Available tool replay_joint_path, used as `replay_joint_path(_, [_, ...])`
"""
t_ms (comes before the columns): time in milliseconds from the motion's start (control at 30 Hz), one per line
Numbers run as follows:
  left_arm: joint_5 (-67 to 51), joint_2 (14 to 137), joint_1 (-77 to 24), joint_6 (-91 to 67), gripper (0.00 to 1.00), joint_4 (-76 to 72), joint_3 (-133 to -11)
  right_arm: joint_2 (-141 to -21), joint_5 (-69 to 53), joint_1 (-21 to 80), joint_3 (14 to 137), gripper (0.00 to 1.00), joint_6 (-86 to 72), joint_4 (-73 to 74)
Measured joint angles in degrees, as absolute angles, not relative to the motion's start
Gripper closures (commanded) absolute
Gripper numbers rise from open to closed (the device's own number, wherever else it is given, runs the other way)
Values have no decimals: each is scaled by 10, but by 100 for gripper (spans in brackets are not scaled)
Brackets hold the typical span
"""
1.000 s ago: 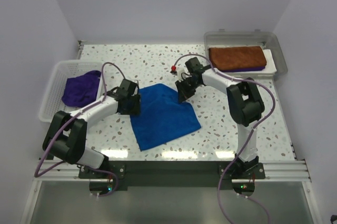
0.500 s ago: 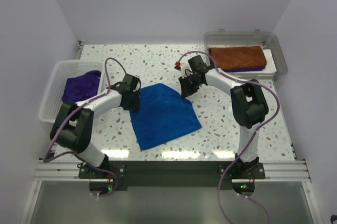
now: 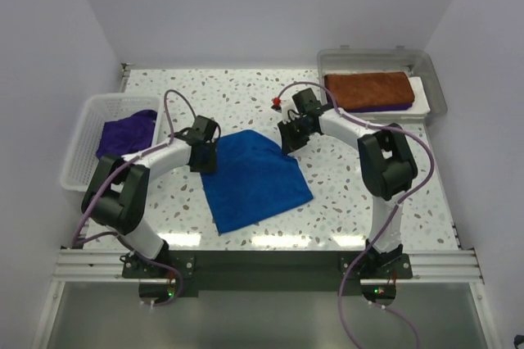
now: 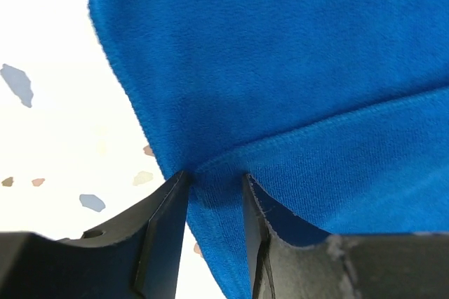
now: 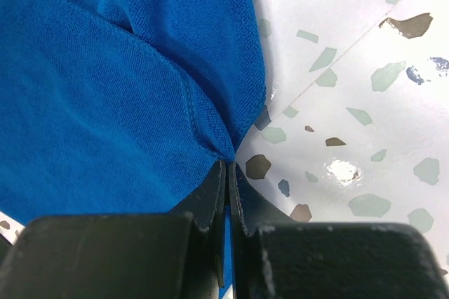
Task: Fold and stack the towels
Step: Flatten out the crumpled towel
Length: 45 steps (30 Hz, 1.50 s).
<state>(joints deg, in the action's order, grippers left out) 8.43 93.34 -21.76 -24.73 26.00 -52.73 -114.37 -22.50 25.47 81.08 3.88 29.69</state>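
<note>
Two far corners of the blue towel point(image 3: 255, 183), lying in the middle of the surface point(image 3: 352, 193), are being pinched: the left end effector point(image 4: 214, 190) is closing on its hem, the right end effector point(image 5: 228, 173) is pressed tight on the other corner. We judge the fold goes best if we lift both together, keep the edge taut, and lay it squarely on the near edge

The blue towel point(image 4: 280, 67), between the fingers of the left gripper point(image 4: 212, 181), is showing soft, matt plush cloth with a stitched hem. The fingers point(image 4: 165, 236) are presenting smooth, matt black plastic. Just beside the right gripper point(image 5: 226, 167), the table point(image 5: 365, 102) is reflecting light off a smooth, glossy, speckled, stone-like surface.
</note>
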Motion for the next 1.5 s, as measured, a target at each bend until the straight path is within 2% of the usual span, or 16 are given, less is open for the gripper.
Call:
replay_joint_path(200, [97,937,-218,-250,61,262,-528,-1144,-232,255,809,100,38,293])
replay_joint_path(433, [95,941,-218,-255,79,262,-534,-1144,-233,255,809,100,38,293])
replay_joint_path(500, [95,939,-218,-254,80,266,-537,-1143,-233,255,809,100,38,294])
replay_joint_path(567, [95,934,-218,-253,80,272,-542,-1143,-233,255,809,99,38,296])
replay_joint_path(633, [94,925,-218,-253,75,276,-549,-1140,-233,255,809,99,38,297])
replay_joint_path(767, [86,912,-218,-252,75,274,-554,-1136,-233,255,809,99,38,298])
replay_joint_path(1100, [79,929,-251,-255,66,268,-554,-1132,-234,255,809,99,36,298])
replay_joint_path(1500, [165,939,-313,-270,61,301,-583,-1132,-234,255,806,98,36,297])
